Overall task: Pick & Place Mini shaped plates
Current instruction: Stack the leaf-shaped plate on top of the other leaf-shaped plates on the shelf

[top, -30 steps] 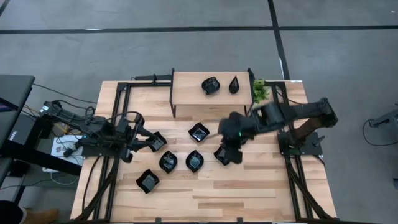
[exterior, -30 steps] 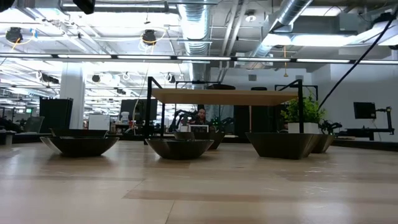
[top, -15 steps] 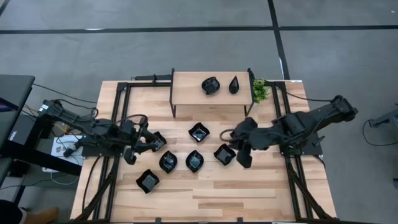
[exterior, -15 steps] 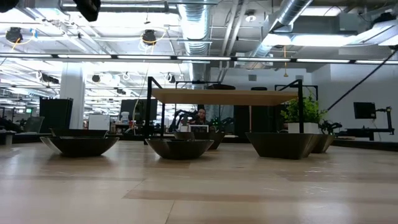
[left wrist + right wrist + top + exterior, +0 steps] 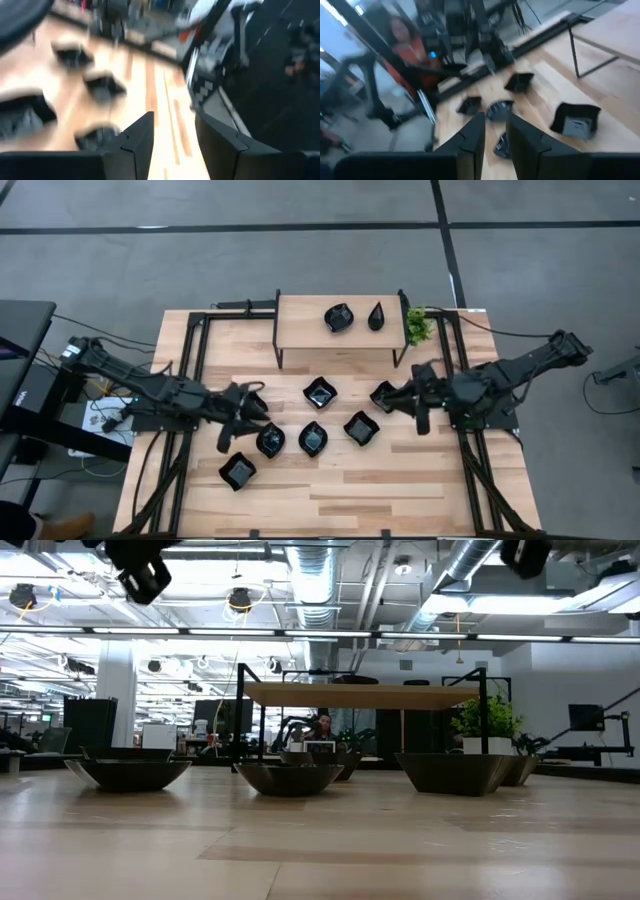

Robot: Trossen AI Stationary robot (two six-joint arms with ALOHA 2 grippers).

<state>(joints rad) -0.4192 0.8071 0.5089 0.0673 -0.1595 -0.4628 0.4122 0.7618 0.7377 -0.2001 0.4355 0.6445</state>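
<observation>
The wooden table (image 5: 400, 480) bore seven black dishes (image 5: 313, 438) centrally, with a small raised shelf (image 5: 300, 325) at twelve o'clock holding two more dishes (image 5: 338, 317).

A level view across a pale wooden table (image 5: 320, 850). Several mini shaped plates (image 5: 288, 777) sit in a row, seen edge-on as dark shallow bowls. Behind them stands a raised wooden shelf (image 5: 360, 694) on black legs, beside a small green plant (image 5: 487, 720). A person (image 5: 322, 727) sits far behind.
</observation>
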